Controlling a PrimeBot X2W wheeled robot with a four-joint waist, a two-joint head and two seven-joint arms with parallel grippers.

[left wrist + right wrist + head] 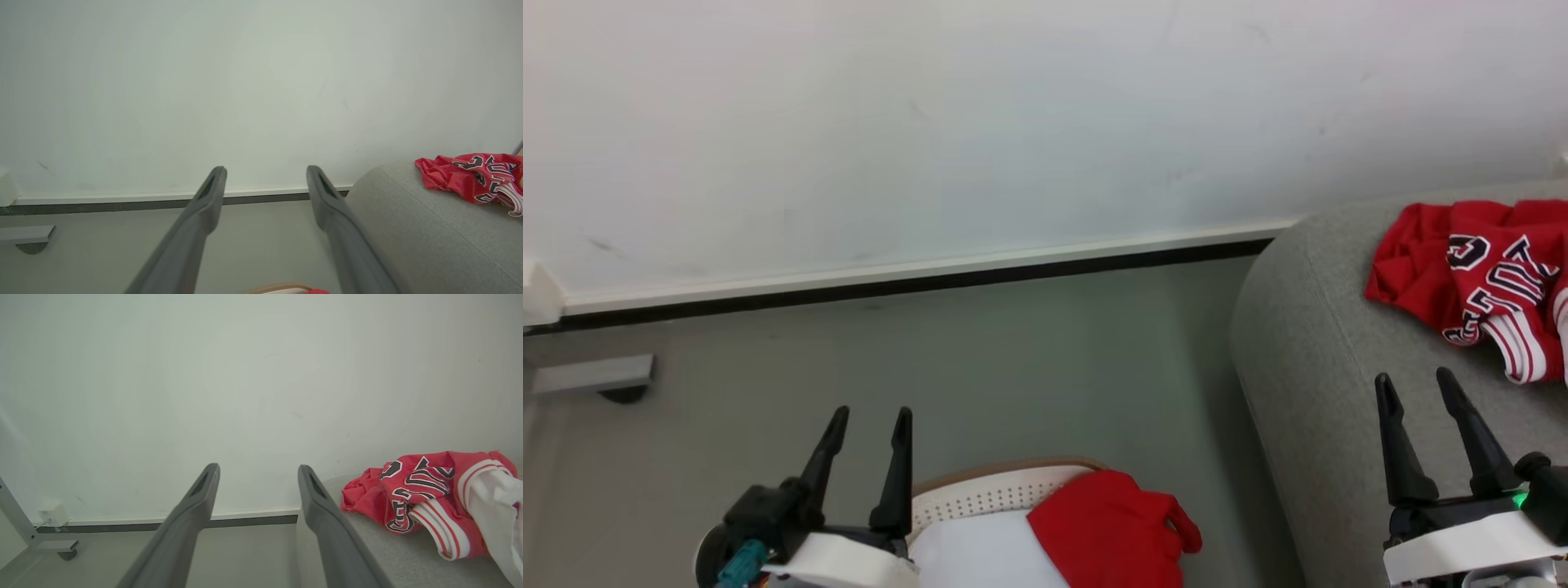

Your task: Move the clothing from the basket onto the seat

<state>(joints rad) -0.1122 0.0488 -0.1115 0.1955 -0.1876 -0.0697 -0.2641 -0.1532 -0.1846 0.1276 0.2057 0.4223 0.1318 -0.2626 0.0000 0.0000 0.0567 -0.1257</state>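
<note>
Looking down through the head view, you have both grippers at the bottom edge, and both are empty. Your left gripper [872, 411] sits at the lower left with its two dark fingers spread apart and nothing between them. Your right gripper [1414, 376] sits at the lower right, its fingers also spread and holding nothing, over the near part of the light grey seat [1307, 384].

Clothing, item one: the red jersey [1494, 278] lies crumpled on the seat at the right edge of the frame. Its black-and-white lettering and white-striped trim face up. It is clear of the right gripper's fingertips. In the right wrist view, white fabric [496, 506] lies against the jersey at the far right. Whether it belongs to the jersey cannot be told.

Clothing, item two: the plain red garment [1107, 531] sits at the bottom centre, spilling over the right end of the white perforated basket [988, 490]. A pale white liner [980, 555] shows inside the basket, to the garment's left. The basket stands on the grey floor [1013, 359], between the left gripper and the seat.

A white wall [1013, 122] with a dark-edged skirting fills the upper frame.
</note>
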